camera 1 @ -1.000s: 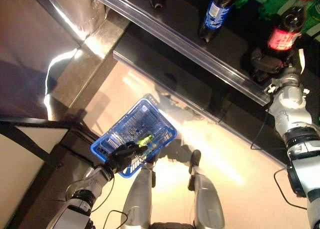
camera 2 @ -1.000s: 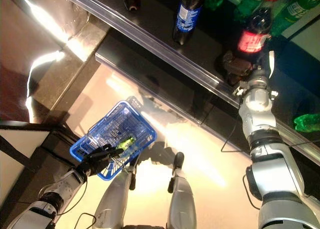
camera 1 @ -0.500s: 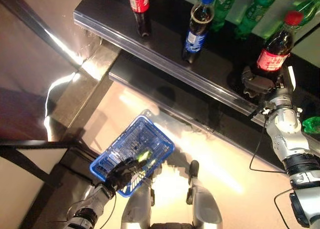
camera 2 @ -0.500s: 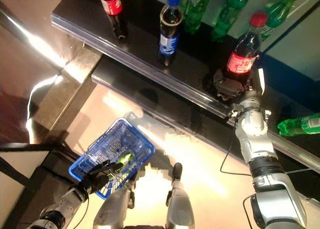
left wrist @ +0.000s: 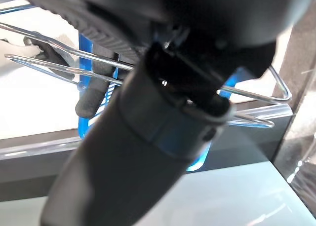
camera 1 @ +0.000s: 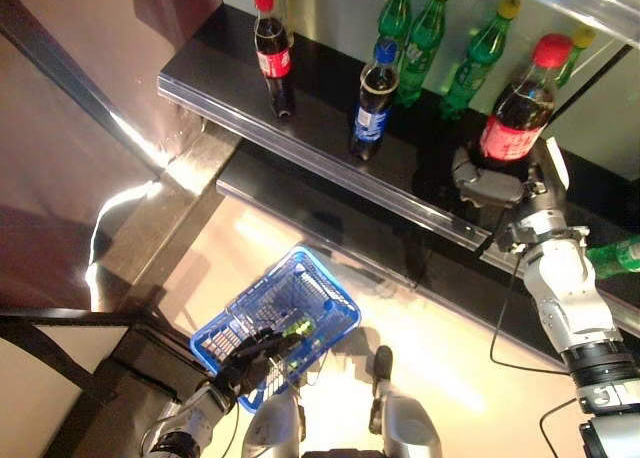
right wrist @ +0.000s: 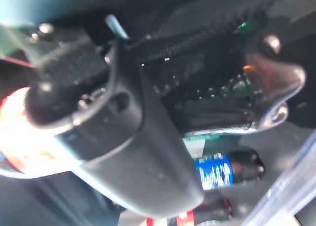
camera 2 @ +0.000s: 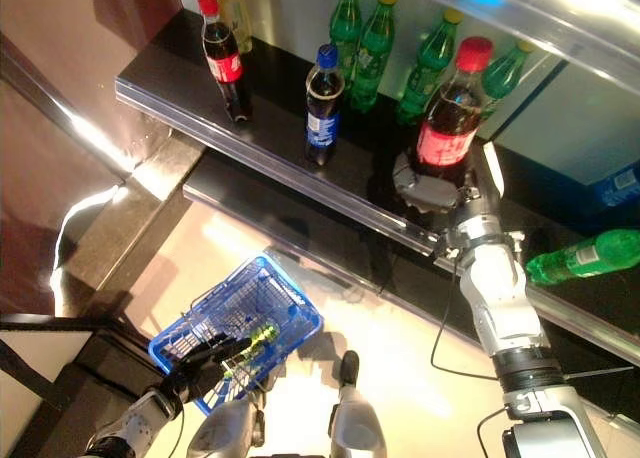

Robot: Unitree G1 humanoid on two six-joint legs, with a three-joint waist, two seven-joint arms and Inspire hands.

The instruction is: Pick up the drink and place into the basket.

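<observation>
A large cola bottle with a red cap and red label is held up at the right of the black shelf. My right hand is shut round its lower part. In the right wrist view the thumb lies across the bottle. Low on the left, my left hand is shut on the wire handles of the blue basket, which hangs above the floor. A small green item lies inside the basket.
On the shelf stand a small cola bottle, a blue-labelled bottle and several green bottles. Another green bottle lies on its side at the right. A lower shelf edge juts out above the basket.
The camera has tilted up, so more of the shelf and its bottles show. My right hand keeps its hold on the cola bottle, and my left hand still holds the basket.
</observation>
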